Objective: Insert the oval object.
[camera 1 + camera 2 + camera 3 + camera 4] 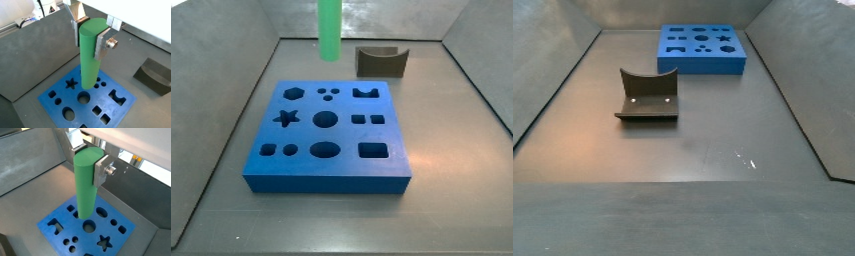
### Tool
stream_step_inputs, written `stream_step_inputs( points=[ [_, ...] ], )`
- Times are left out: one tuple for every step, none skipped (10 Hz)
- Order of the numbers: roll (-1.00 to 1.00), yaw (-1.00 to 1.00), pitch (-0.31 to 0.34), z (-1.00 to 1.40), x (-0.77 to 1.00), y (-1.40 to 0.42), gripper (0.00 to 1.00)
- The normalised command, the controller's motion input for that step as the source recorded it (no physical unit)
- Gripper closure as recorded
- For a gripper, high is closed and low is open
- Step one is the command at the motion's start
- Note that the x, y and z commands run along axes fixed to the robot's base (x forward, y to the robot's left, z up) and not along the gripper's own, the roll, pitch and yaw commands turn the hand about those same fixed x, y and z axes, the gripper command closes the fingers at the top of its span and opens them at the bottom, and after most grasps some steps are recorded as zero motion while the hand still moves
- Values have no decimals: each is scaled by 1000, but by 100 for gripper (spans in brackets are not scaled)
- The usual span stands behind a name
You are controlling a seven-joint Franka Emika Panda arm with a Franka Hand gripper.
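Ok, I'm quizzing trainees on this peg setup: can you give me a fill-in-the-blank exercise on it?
1. The hand is shut on the ____ oval object.
2. The oval object hangs ____ the blue block, not yet inserted.
3. The star-shaped hole is cut in the ____ block.
4. The dark grey curved block stands ____ the blue block.

Missing words: green; above; blue; apart from
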Motion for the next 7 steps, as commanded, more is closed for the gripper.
stream_step_inputs(
  points=[
    [60, -491, -73, -160, -480, -177, 100],
    [0, -994, -33, -297, 0, -137, 100],
    [0, -986, -3, -234, 0, -174, 100],
    [0, -931, -19, -226, 0, -266, 100],
    [0, -920, -23, -231, 0, -291, 100],
    [0, -894, -17, -257, 0, -331, 100],
    [0, -863, -27, -266, 0, -371, 100]
  ],
)
